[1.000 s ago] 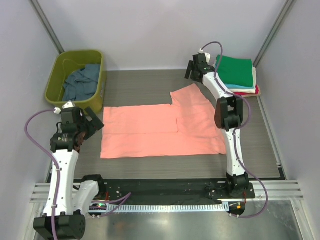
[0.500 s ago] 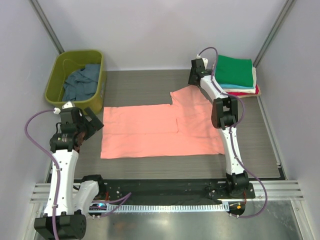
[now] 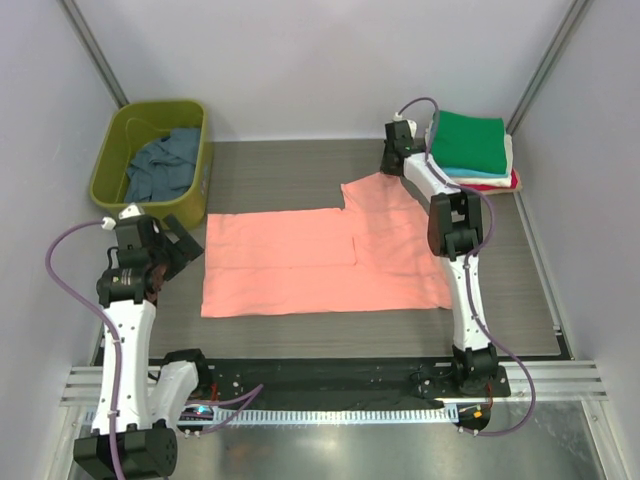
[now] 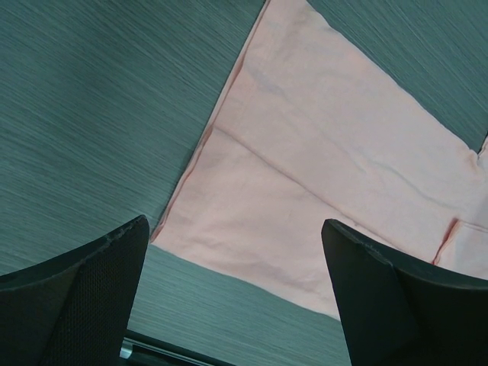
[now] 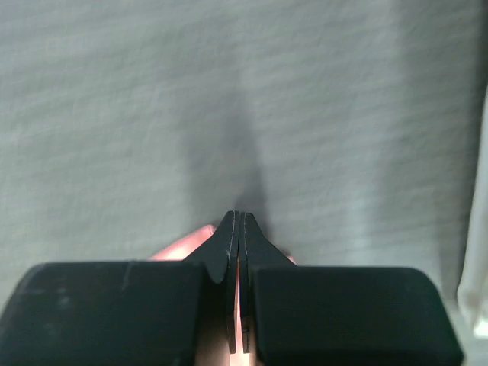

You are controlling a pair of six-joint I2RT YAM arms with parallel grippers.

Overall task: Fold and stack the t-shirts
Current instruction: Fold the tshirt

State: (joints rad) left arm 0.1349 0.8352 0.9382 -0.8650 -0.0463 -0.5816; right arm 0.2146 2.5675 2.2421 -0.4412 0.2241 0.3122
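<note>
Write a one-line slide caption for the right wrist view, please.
Right fingers pinched shut on the salmon-pink t-shirt edge, above the grey table.

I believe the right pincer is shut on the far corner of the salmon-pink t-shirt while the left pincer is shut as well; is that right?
Not quite: the left pincer is open, its jaws wide apart in the left wrist view. The right pincer is indeed shut on the far corner of the salmon-pink t-shirt.

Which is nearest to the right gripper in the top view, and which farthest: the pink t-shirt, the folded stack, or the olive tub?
1. pink t-shirt: the right gripper is shut on its sleeve.
2. folded stack: just beside it, far right.
3. olive tub: far left corner.
</note>
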